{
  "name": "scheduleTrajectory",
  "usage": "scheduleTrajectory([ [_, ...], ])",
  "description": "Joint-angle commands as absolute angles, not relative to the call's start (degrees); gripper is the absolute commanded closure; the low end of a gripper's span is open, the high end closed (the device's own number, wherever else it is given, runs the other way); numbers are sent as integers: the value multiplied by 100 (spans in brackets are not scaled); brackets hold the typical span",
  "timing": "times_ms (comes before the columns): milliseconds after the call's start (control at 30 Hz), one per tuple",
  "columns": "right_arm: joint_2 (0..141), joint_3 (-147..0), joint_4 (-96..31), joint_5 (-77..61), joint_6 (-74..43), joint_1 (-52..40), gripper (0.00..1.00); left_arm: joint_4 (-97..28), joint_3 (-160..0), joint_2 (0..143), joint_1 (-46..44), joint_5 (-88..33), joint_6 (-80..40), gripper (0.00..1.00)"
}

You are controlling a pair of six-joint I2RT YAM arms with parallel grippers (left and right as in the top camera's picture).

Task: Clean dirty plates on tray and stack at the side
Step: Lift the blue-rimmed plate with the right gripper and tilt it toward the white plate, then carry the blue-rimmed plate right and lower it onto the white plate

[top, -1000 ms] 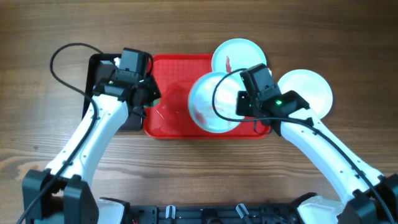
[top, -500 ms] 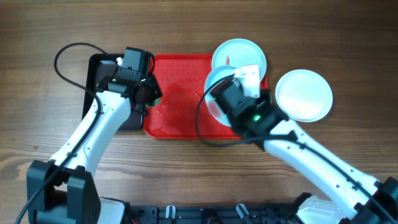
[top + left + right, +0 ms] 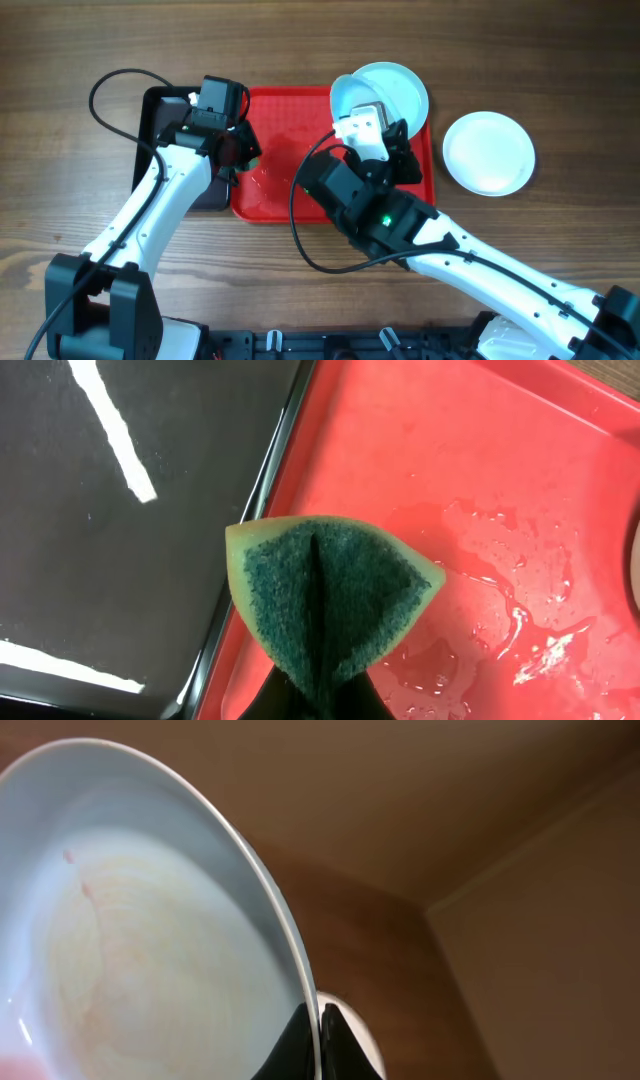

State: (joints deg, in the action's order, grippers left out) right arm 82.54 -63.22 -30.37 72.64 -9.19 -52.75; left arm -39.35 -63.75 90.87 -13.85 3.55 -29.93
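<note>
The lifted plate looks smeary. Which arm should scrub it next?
Left. The left gripper pinches the green sponge at the edge of the wet red tray, while the right gripper is busy clamping that plate by its rim.

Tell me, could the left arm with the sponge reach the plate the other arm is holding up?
Probably yes. The right gripper holds the plate tilted by its rim above the tray; only bare, wet tray lies between it and the sponge in the left gripper.
</note>
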Motion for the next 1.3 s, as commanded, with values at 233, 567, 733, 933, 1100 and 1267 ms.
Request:
scheduleTrajectory([
  [233, 8136, -6486, -2661, 7841, -303, -5308, 96, -3900, -6375, 9131, -1365, 388, -3057, 96],
  [567, 8136, -6383, -3376, 7148, -1483, -5304, 96, -3905, -6375, 9131, -1365, 388, -3055, 96],
  [733, 8132, -6383, -4091, 6265, -2471, -5240, 96, -3909, -6375, 9131, -1365, 386, -3055, 96],
  [933, 8014, -6386, -4185, 4759, -2941, -5089, 96, -3918, -6375, 9131, -1365, 388, -3055, 96],
  [1100, 7795, -6386, -4189, 2945, -3015, -4458, 96, -3924, -6375, 9131, -1365, 390, -3052, 96],
  [1267, 7553, -6386, -4189, 1168, -3015, -3575, 96, -3918, -6375, 9131, -1365, 390, -3052, 96],
])
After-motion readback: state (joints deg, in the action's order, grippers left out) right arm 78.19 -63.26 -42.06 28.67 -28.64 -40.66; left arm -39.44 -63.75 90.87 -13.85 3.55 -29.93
